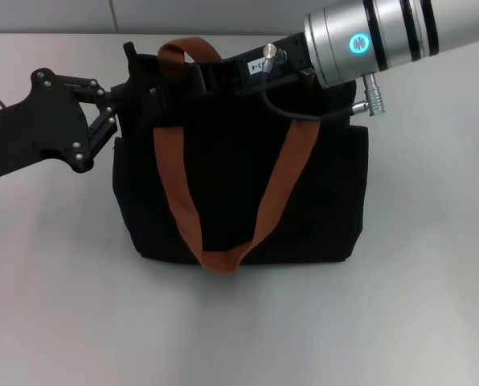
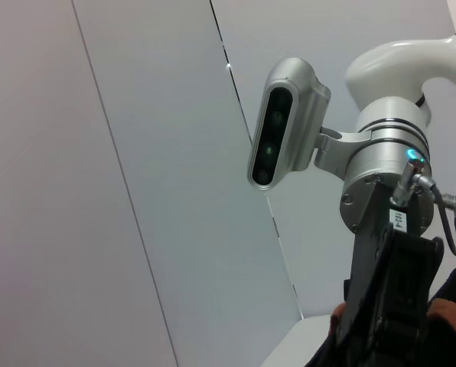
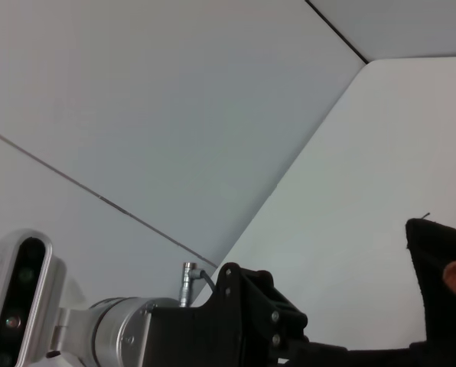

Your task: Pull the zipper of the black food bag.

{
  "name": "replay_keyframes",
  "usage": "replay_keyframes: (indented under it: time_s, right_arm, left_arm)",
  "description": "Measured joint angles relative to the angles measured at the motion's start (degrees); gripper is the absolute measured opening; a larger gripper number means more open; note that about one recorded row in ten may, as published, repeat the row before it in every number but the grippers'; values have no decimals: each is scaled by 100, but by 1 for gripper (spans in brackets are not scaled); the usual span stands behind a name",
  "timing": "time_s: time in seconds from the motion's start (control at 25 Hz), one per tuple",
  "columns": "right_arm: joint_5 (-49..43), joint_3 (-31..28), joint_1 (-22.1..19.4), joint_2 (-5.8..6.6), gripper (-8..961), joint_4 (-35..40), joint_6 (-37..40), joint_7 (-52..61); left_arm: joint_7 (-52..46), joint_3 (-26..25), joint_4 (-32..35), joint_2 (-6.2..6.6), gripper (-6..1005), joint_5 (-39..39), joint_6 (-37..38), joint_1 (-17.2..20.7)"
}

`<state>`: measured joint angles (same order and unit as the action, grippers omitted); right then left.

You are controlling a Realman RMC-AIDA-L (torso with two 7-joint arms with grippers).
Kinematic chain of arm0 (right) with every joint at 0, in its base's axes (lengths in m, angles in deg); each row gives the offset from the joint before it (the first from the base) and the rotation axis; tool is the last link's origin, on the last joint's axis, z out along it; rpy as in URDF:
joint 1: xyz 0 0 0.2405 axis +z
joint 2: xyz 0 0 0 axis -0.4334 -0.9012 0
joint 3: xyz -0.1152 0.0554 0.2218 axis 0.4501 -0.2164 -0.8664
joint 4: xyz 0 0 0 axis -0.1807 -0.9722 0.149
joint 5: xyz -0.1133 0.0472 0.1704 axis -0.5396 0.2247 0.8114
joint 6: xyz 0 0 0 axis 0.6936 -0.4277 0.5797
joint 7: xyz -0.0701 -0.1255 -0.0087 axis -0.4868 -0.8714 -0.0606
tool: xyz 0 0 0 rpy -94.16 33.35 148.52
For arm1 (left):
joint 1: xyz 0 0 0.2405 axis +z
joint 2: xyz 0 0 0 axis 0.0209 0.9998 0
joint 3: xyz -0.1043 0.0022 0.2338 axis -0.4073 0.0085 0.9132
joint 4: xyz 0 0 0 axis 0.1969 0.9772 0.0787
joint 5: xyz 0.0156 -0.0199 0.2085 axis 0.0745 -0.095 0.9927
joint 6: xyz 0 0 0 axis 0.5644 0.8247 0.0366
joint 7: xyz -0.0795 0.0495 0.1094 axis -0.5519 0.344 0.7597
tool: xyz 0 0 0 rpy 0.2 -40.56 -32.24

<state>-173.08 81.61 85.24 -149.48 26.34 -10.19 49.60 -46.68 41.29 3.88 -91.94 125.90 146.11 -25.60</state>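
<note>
The black food bag (image 1: pixel 320 201) stands upright in the middle of the table, and its orange-brown strap handles (image 1: pixel 175 185) hang down its front. My left gripper (image 1: pixel 139 96) comes in from the left and is shut on the bag's top left corner. My right gripper (image 1: pixel 195 76) reaches in from the upper right and lies over the bag's top edge beside the rear strap. The zipper pull is hidden, black on black under the right gripper. The right wrist view shows the left arm (image 3: pixel 243 321) and the bag's corner (image 3: pixel 434 260).
The bag stands on a pale grey table (image 1: pixel 416 322) with a light wall behind it. The left wrist view shows the right arm's silver wrist (image 2: pixel 381 168) and its camera (image 2: pixel 281 122) above the bag. A black cable (image 1: pixel 304 112) loops from the right wrist.
</note>
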Motion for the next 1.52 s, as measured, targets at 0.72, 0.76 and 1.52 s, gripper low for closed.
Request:
replay_keyframes:
  time_s: [0.72, 0.76, 1.52]
  right_arm:
    - [-98, 64, -80, 9, -3, 220, -36, 168]
    - [-161, 71, -87, 9, -2, 269, -34, 209]
    - [-634, 775, -919, 2, 0, 1894, -193, 1391]
  left_arm:
    - [0, -10, 0, -3, 23, 2, 51, 1]
    - [0, -11, 0, -1, 23, 2, 51, 3]
    - [0, -31, 0, 26, 23, -74, 9, 35]
